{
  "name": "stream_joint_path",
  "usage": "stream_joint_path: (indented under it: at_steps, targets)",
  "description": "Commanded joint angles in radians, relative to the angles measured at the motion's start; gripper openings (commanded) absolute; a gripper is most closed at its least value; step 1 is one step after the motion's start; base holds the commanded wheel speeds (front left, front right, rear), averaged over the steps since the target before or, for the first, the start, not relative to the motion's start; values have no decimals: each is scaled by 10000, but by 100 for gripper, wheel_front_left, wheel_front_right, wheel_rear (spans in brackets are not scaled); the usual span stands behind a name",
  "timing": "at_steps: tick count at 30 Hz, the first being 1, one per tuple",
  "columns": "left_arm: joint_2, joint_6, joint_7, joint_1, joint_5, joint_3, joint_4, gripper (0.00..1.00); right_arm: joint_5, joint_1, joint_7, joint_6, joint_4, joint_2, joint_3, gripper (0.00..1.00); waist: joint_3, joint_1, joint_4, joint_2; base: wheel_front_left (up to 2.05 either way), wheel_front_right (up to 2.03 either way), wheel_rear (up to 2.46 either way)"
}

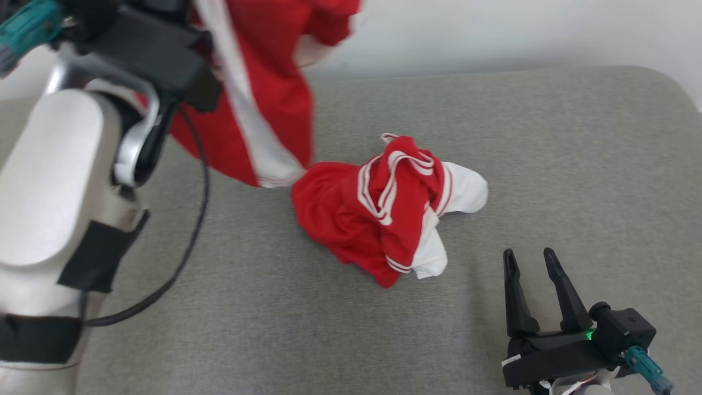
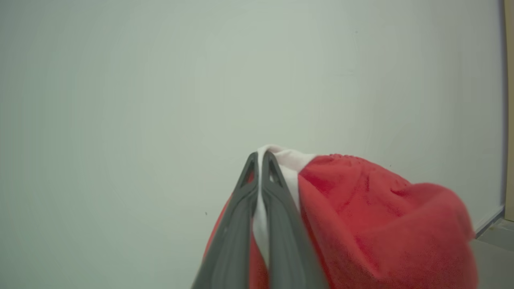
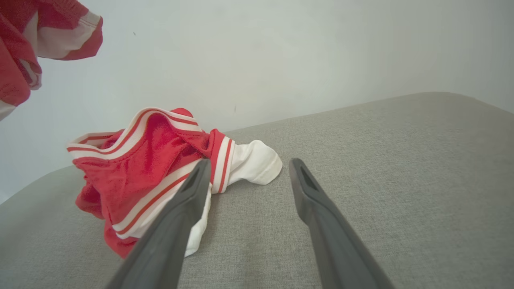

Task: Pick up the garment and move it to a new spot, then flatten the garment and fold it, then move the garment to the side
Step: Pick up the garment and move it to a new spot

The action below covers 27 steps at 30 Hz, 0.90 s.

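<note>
One grey fabric pad (image 1: pixel 548 137) under everything, rounded corner at 2 o'clock in head view, plain pale wall (image 1: pixel 493 33) behind at 12. Left arm (image 1: pixel 49 181) raised at 9 to 11 o'clock, with a black cable (image 1: pixel 192 219) looping off it. Left gripper (image 2: pixel 260 154) is pinched tight on a white band of the red-white garment (image 1: pixel 351 214). It hangs at 11 o'clock in the air, clear of the heap mid-pad. Right gripper (image 1: pixel 531 255) at 5 o'clock, fingers spread, low over pad, heap at its 10 o'clock, not touching. Hanging cloth blurred and cut off at the top edge. Hung garment and heap are two separate pieces.
</note>
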<state>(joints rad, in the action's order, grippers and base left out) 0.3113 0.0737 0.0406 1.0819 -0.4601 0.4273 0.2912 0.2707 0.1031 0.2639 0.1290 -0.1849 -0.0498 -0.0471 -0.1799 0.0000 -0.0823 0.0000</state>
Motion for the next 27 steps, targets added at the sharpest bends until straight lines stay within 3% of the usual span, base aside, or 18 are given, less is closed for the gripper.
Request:
stream_joint_path:
  at_steps: [1, 14, 27]
  targets:
    - [234, -108, 115, -222, 0, -158, -13, 0, -127, 73, -6, 34, 31, 5, -39, 100, -121, 0, 533, 0, 0, 0, 0]
    - [1771, -817, 841, -1616, -740, -1933, 299, 0, -873, 205, -6, 34, 822, 2, -461, 100, -505, 0, 2086, 0, 0, 0, 0]
    - [2893, -972, 1545, -2289, -1137, -3020, 1154, 0, -1584, 392, -7, 34, 1449, -37, -1095, 100, -1300, 0, 2749, 0, 0, 0, 0]
